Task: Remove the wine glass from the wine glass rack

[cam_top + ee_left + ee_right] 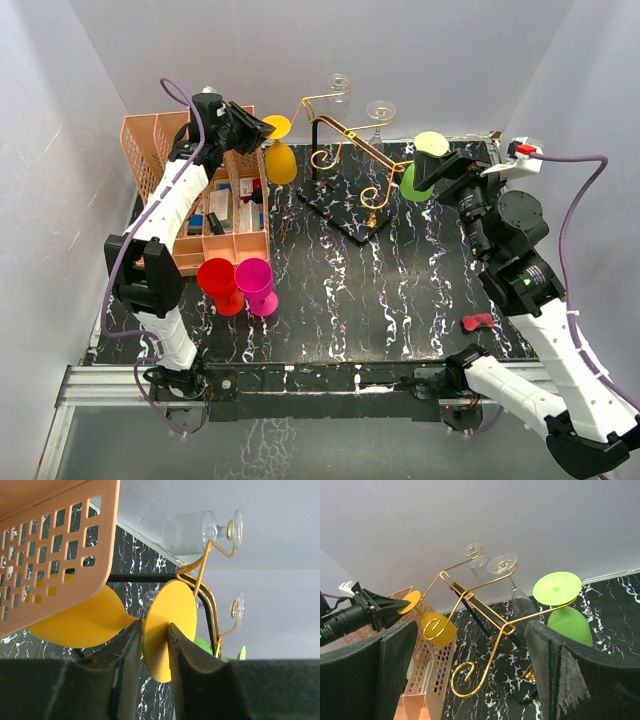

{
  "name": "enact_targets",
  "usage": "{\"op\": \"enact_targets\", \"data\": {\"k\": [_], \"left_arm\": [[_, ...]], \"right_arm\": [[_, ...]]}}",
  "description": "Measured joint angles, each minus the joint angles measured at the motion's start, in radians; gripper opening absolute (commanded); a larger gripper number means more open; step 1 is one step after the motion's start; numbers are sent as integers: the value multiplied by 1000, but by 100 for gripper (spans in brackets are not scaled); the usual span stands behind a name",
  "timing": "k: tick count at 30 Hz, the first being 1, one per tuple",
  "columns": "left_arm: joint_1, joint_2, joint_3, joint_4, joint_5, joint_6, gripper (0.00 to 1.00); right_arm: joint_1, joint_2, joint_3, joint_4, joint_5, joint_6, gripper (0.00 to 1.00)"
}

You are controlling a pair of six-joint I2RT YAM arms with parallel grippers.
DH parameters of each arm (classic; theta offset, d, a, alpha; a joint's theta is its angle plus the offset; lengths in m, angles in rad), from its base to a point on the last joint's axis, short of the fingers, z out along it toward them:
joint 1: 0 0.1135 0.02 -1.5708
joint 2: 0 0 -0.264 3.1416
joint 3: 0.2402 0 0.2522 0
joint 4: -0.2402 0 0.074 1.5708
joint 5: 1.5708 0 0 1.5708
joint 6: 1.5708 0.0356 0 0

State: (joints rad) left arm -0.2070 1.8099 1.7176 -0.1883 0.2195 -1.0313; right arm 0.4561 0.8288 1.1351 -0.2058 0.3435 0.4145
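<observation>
Noted left end effector [155, 647] raised at the left arm of the wine glass rack [350, 135], fingers [125, 652] set narrow to either side of the foot of a yellow wine glass [85, 622], with the foot disc filling the gap between them. Firm pinch or bare contact: cannot tell. Found that glass hung upside down from the gold wire, foot right between the fingers, bowl to the left of them in the wrist view, close under the wall of a peach slotted organiser [55, 545]. Beyond the fingers, up and to the right: two clear glasses [192, 532], likewise hung by the foot from wire arms. Logged right end effector [470, 650] wide open, gripping nothing, fingers well apart. Ahead of it and to the right: a green wine glass [569, 625], upside down, foot caught in a wire arm, clear of both fingers. Straight ahead of it: gold scrolls and the black post of the rack, flat black base down on the dark marbled surface [400, 290]. Well behind the left end effector, toward the arm bases: a red cup [218, 283] and a pink cup [258, 283], side by side, just beside the organiser.
</observation>
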Motion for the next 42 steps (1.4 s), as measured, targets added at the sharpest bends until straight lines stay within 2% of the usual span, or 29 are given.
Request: {"op": "enact_targets", "data": {"k": [3,11,16,22,28,31,42], "left_arm": [[0,0,7,-3,-5,2,14],[-2,-1,10,0,-1,-8,11],[-2,-2,11,-4,-2,-9,23],[-3,-7,11,-29,-17,-5,28],[-3,-21,11,-47,-31,0,20],[-3,-27,11,-54,-39,3,12],[-6,-34,11,-47,-39,-3,0]], "right_arm": [[0,-5,0,0,2,-2,99],[0,-7,0,0,2,-2,99],[0,-11,0,0,6,-2,99],[0,-12,0,0,6,-2,99],[0,-12,0,0,6,-1,99],[0,-12,0,0,5,-1,99],[0,-12,0,0,5,-1,99]]}}
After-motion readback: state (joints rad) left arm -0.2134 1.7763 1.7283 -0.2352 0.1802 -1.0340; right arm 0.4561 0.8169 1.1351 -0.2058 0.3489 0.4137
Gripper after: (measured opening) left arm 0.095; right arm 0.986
